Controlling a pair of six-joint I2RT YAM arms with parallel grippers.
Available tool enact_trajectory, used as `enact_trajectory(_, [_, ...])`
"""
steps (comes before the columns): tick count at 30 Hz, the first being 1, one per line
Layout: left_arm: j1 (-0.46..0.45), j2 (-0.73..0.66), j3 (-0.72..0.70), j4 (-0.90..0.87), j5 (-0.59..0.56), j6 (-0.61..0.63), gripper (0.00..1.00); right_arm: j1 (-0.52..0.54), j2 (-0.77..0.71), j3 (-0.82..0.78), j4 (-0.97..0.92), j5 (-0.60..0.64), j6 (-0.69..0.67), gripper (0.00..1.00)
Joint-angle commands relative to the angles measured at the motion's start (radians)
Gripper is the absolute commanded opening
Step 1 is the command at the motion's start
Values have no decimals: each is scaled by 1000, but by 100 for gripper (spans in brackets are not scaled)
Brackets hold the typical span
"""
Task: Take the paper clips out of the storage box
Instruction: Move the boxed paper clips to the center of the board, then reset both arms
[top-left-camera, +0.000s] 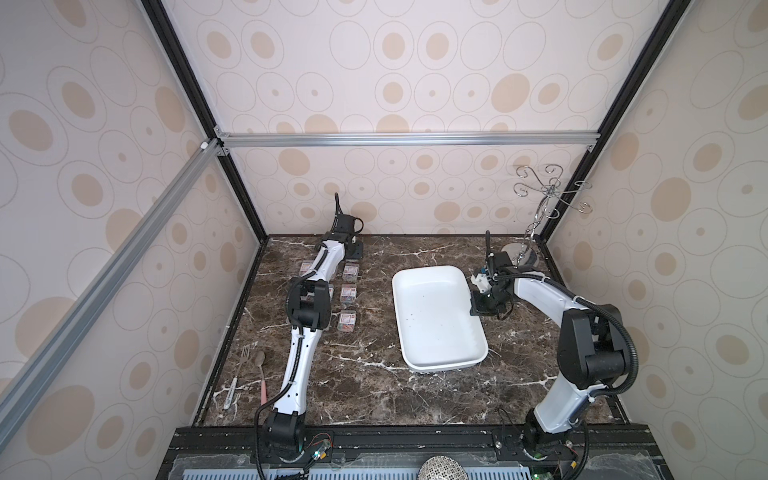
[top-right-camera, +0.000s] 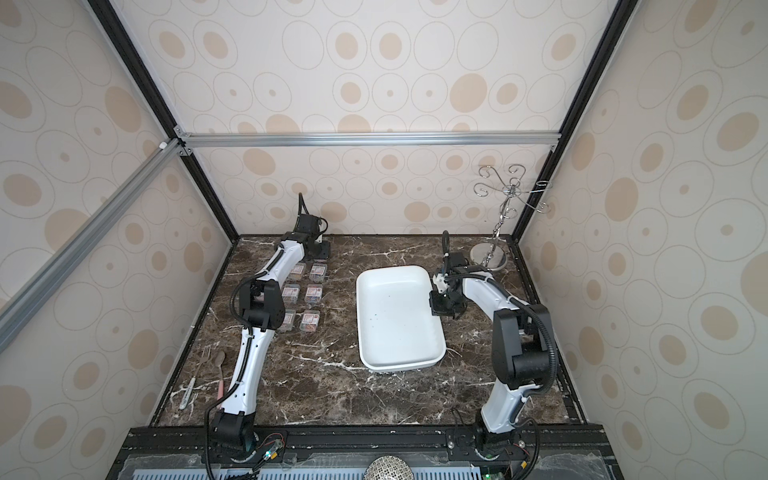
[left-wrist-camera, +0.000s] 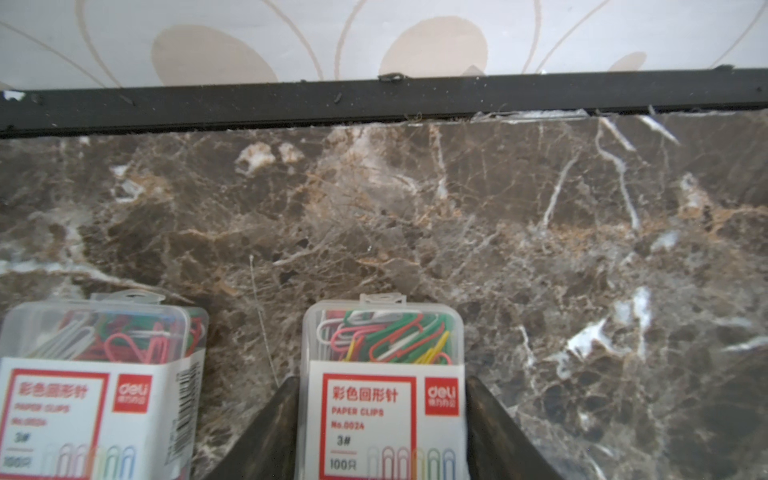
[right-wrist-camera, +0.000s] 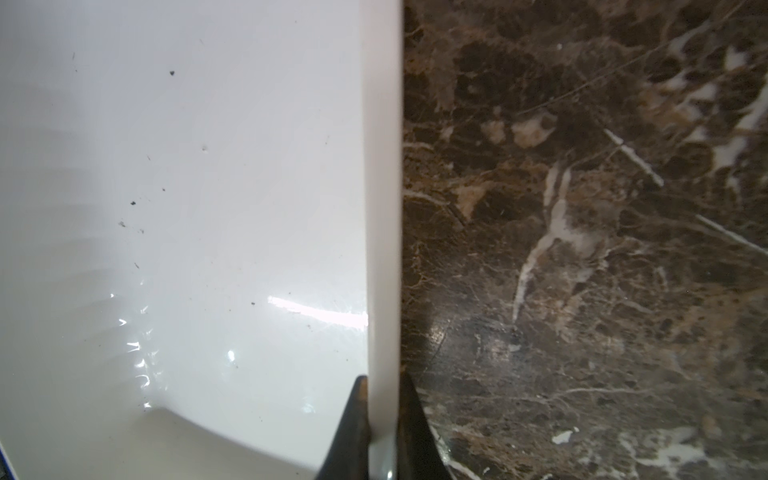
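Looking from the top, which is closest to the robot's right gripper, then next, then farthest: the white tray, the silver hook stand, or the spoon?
1. storage box, its rim pinched in the right gripper.
2. silver hook stand, in the back corner just behind.
3. spoon, far across near the left edge.

Soft even light (wrist views blurry)

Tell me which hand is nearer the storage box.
Right. The right hand pinches the storage box rim; the left hand is far across the table, straddling a paper clip box.
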Motion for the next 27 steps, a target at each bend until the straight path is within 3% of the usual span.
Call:
enact_trajectory(1, [-8, 20, 38, -11, 1, -15, 64, -4, -14, -3, -18, 2, -7, 11])
enact_trajectory(11, [-11, -57, 41, 11, -63, 4, 87, -4, -10, -5, -9, -7, -7, 12])
enact_trajectory(27, [-28, -366, 44, -14, -159, 71, 92, -4, -57, 85, -17, 49, 16, 15])
